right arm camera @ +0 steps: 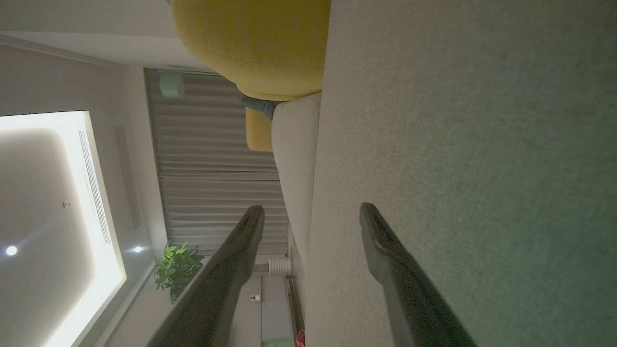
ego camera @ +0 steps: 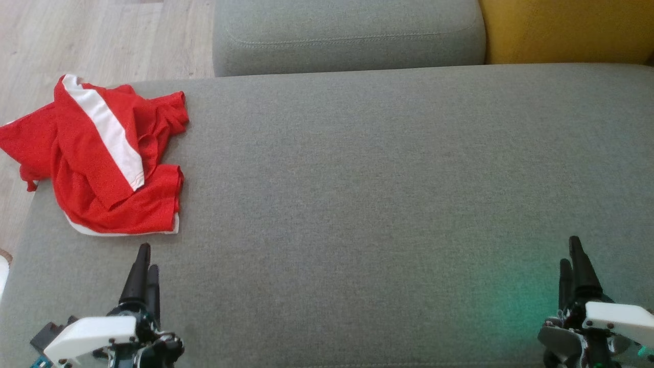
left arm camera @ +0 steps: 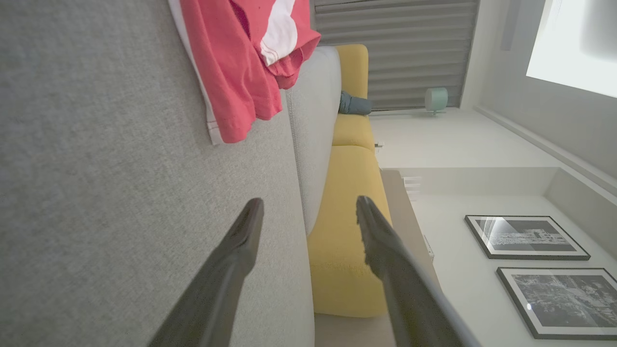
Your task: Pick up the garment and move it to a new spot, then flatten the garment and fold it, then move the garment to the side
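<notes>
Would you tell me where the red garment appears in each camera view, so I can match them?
Head view: red garment, upper left, on the grey seat's corner.
Left wrist view: top, left of centre.
Right wrist view: a small red scrap at the bottom edge, probably it.
Shared landmark: the yellow cushion.

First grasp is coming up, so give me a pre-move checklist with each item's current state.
1. Left claw open and empty: ok, fingers apart with nothing between them.
2. Right claw open and empty: ok.
3. Garment close to the left claw: ok, it lies just ahead of it.
4. Garment wholly on the grey cushion: not ok, one part overhangs the left edge.
5. Garment flat: not ok, it is crumpled.
</notes>
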`<state>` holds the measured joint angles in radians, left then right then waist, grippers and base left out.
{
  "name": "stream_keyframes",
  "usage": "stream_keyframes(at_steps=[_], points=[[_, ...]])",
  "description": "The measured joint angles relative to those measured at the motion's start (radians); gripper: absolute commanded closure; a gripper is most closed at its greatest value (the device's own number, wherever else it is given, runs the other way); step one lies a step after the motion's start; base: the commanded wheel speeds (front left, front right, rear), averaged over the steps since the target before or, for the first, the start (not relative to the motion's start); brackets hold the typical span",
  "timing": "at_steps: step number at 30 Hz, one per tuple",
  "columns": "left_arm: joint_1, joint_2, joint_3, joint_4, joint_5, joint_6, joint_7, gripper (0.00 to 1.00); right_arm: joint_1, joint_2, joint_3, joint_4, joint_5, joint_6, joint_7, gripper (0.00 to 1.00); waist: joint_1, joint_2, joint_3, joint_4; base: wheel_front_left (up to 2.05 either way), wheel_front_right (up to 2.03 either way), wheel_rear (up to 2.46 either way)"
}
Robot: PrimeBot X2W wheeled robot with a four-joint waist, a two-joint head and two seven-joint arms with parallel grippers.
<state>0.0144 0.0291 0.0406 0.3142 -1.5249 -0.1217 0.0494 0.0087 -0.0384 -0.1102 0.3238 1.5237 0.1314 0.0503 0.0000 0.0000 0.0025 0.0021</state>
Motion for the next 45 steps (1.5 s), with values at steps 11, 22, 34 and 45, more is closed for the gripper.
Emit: stream_keyframes(at_steps=[11, 22, 34, 45], points=[[0.0, 0.0, -0.028, -0.053, 0.134, 0.011, -0.034, 0.0, 0.0, 0.0, 0.007, -0.054, -0.138, 0.0, -0.027, 0.0, 0.0, 0.0, -0.003, 0.003, 0.0, 0.0, 0.0], [0.001, 0.001, -0.063, -0.086, 0.293, 0.025, -0.061, 0.0, 0.001, 0.0, 0.026, -0.094, -0.306, 0.0, -0.061, 0.0, 0.0, 0.0, -0.007, 0.005, 0.0, 0.0, 0.0], [0.001, 0.002, -0.104, -0.122, 0.517, 0.026, -0.095, 0.0, 0.003, 0.0, 0.06, -0.12, -0.497, 0.0, -0.094, 0.0, 0.0, 0.0, -0.012, 0.004, 0.0, 0.0, 0.0], [0.005, 0.002, -0.128, -0.153, 0.698, 0.051, -0.124, 0.0, 0.004, 0.0, 0.084, -0.141, -0.67, 0.0, -0.126, 0.0, 0.0, 0.0, -0.017, 0.002, 0.0, 0.0, 0.0]])
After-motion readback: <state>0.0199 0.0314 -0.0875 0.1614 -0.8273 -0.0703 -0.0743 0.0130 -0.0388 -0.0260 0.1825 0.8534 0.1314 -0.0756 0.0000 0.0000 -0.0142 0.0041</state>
